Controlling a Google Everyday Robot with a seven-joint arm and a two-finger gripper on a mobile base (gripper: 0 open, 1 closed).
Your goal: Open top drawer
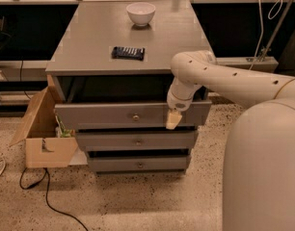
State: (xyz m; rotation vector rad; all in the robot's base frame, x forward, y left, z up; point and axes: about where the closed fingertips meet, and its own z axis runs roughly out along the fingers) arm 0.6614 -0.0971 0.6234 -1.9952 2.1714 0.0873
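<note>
Hanging before the matte grey top drawer (101, 115); cream gripper (173, 120).

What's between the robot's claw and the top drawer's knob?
Nothing. In the camera view the gripper hangs before the right part of the top drawer; only bare grey front runs from it to the knob.

The scene is taken by one camera only, set high and tilted downward and forward. The grey drawer unit is faced from the front at middling range. Its worktop (89, 42) is seen from above, behind and above the claw (173, 120). The claw is shown just right of the frame's centre, before the right part of the top drawer (104, 115). Right of and below the claw, the robot's pale body (263, 167) fills the corner, very near the lens.
</note>
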